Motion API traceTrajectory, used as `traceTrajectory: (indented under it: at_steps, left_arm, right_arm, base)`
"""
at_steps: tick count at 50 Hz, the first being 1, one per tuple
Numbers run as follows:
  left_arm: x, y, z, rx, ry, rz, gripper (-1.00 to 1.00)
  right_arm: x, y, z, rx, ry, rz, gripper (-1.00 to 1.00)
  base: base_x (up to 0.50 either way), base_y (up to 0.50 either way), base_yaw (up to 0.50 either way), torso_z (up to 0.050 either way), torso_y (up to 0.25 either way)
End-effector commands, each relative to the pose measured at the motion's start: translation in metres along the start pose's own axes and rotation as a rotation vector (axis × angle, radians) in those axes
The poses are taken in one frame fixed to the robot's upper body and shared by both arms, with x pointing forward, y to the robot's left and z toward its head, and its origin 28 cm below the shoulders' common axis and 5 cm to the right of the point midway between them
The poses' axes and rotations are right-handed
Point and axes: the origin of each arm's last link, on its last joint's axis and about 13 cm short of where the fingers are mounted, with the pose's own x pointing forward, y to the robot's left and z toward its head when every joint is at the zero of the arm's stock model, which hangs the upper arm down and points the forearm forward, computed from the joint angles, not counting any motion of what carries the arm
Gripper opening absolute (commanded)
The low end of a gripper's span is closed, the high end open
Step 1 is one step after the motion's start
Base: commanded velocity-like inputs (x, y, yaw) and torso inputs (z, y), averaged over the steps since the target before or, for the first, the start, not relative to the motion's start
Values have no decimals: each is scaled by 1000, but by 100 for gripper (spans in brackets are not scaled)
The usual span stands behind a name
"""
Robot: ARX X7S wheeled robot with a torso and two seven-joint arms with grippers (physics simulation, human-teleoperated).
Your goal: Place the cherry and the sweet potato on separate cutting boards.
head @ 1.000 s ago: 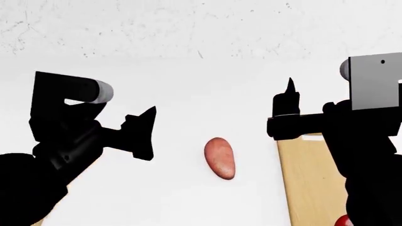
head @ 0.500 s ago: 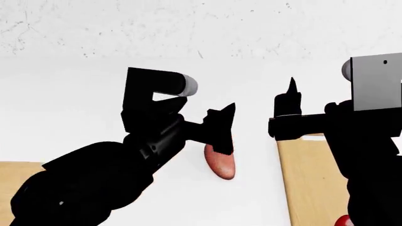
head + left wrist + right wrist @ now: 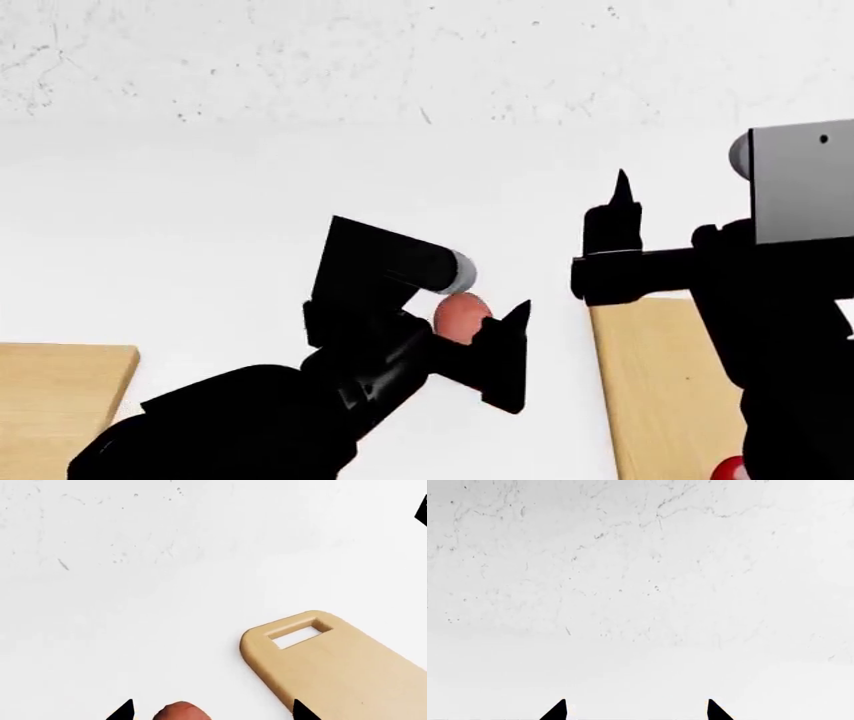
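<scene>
Two fingertips of my left fingers (image 3: 210, 712) stand wide apart, and the sweet potato (image 3: 182, 711) sits between them, a little nearer one tip. Its long axis I cannot read; the gripper hides most of it. My right fingers (image 3: 636, 711) are spread over bare desk (image 3: 200, 230), holding nothing. The cherry (image 3: 730, 469) rests on the long cutting board (image 3: 661, 380) by the right edge; the squarish board (image 3: 60, 390) lies well left, free.

The white table (image 3: 200, 230) has two wooden cutting boards on it, one (image 3: 60, 395) at the left and one (image 3: 661, 390) at the right. A pink sweet potato (image 3: 462, 318) lies between them, and a red cherry (image 3: 730, 470) sits on the right board.
</scene>
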Motion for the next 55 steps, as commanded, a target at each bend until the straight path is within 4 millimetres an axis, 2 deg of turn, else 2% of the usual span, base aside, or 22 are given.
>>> traceTrajectory:
  at_steps: [1, 7, 8, 22, 23, 34, 41, 49, 55]
  left_arm:
    - [2, -1, -14, 26, 50, 23, 100]
    - [3, -2, -24, 30, 94, 28, 100]
    - [4, -3, -27, 26, 144, 24, 100]
    - [6, -3, -22, 11, 136, 28, 100]
    - [6, -3, -22, 10, 132, 31, -100]
    - [4, -4, -13, 7, 93, 42, -100]
    - [0, -2, 14, 6, 15, 60, -100]
    - [-17, 23, 38, 14, -59, 127, -100]
    - [-31, 30, 45, 34, -60, 117, -100]
  right_arm:
    - [0, 1, -3, 6, 4, 5, 100]
    - [-2, 0, -5, 8, 7, 4, 100]
    - [-2, 0, -6, 9, 8, 4, 100]
    - [-2, 0, -6, 16, 5, 2, 100]
    - [-1, 1, -6, 15, 6, 3, 100]
    - [-1, 1, -7, 20, 5, 4, 100]
    - [-1, 1, -2, 18, -5, 3, 100]
    - [-1, 1, 3, 14, -16, 6, 100]
    - [2, 3, 1, 15, -11, 18, 100]
  base:
    - [0, 0, 0, 0, 0]
    - [0, 0, 0, 0, 0]
    - [0, 0, 0, 0, 0]
    - [0, 0, 0, 0, 0]
    - [0, 0, 0, 0, 0]
    - [0, 0, 0, 0, 0]
    - [0, 0, 0, 0, 0]
    - [0, 0, 0, 0, 0]
    - [0, 0, 0, 0, 0]
